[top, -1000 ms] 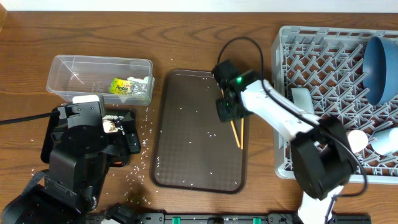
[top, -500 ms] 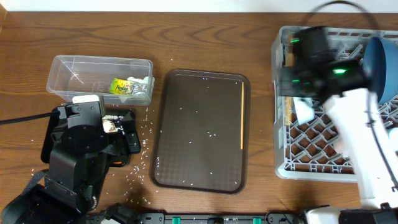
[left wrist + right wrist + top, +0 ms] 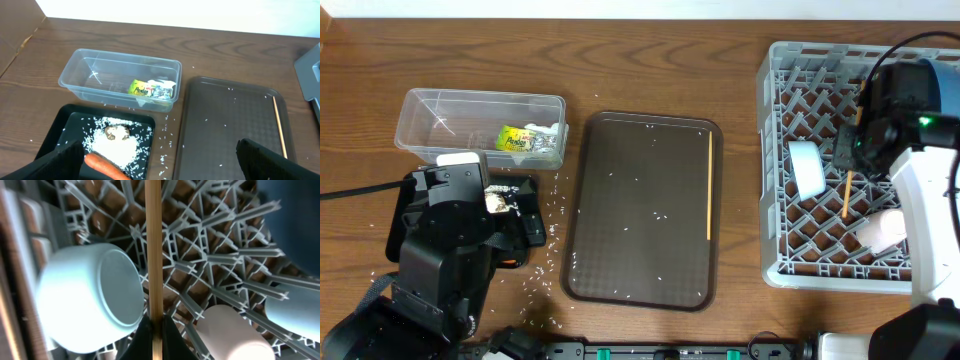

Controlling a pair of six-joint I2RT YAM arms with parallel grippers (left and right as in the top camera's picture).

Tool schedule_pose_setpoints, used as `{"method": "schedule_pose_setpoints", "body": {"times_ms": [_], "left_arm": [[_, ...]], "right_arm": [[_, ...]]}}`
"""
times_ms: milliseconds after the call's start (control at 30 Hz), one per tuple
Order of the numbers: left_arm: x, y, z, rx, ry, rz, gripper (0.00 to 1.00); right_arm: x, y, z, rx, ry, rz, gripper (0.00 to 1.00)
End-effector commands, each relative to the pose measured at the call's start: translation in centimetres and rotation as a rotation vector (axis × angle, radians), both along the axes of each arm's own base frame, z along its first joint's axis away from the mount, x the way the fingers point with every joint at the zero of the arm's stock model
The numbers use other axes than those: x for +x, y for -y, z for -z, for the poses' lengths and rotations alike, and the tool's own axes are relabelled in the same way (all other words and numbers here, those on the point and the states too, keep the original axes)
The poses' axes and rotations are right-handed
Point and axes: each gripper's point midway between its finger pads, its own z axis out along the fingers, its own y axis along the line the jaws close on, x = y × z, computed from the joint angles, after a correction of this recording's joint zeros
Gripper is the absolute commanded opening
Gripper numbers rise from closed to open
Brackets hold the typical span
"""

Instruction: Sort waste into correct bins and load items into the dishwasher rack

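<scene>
My right gripper (image 3: 853, 150) is shut on one wooden chopstick (image 3: 846, 196) and holds it over the grey dishwasher rack (image 3: 775, 110). In the right wrist view the chopstick (image 3: 153, 250) runs between the fingers (image 3: 155, 332), above a light-blue cup (image 3: 85, 295) and a pinkish cup (image 3: 230, 330). The blue dish (image 3: 932, 72) stands at the rack's back right. The second chopstick (image 3: 709, 185) lies on the brown tray. My left gripper (image 3: 165, 165) is open over the black tray (image 3: 65, 125), which holds the carrot (image 3: 102, 167) and the brown scrap (image 3: 117, 132). The wrapper (image 3: 525, 140) lies in the clear tub (image 3: 430, 105).
The brown serving tray (image 3: 640, 220) lies mid-table with scattered rice grains. Rice also lies on the black tray and on the table beside it. The left arm (image 3: 445, 250) covers most of the black tray from above. A pale bowl (image 3: 297, 315) lies at the rack's right.
My right gripper has lifted one chopstick off the brown tray and carried it right, over the rack. The other chopstick stays on the tray. The left arm has not moved.
</scene>
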Motion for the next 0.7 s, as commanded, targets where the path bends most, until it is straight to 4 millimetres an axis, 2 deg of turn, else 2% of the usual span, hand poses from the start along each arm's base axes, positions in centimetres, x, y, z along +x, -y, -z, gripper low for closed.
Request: {"method": "schedule_pose_setpoints", "body": {"times_ms": [0,67,267,333,367,433,533,600,667], "left_arm": [[0.0,-0.3,-0.4,0.0,0.01,-0.017,0.98],[0.0,-0.3,-0.4,0.0,0.01,-0.017,0.98],[0.0,-0.3,-0.4,0.0,0.01,-0.017,0.98],[0.0,-0.3,-0.4,0.0,0.01,-0.017,0.98],[0.0,-0.3,-0.4,0.0,0.01,-0.017,0.98],[0.0,-0.3,-0.4,0.0,0.01,-0.017,0.98],[0.0,-0.3,-0.4,0.0,0.01,-0.017,0.98],[0.0,-0.3,-0.4,0.0,0.01,-0.017,0.98],[0.0,-0.3,-0.4,0.0,0.01,-0.017,0.98]], "right_arm": [[-1.0,2.2,1.3,-0.112,-0.053,0.023,0.01],[-1.4,2.8,1.6,-0.152,-0.066,0.036,0.01],[-0.9,2.8,1.5,-0.158,-0.05,0.018,0.04],[-0.8,2.5,1.5,-0.158,-0.052,-0.01,0.3],[-0.6,2.4,1.3,-0.161,-0.049,-0.021,0.38],[-0.4,1.6,0.7,-0.152,-0.038,-0.046,0.41],[0.5,-1.8,-1.0,-0.046,0.025,-0.129,0.46],[1.1,-6.2,-2.9,0.097,0.101,-0.237,0.55],[1.2,-10.5,-5.0,0.214,0.17,-0.353,0.54]]}}
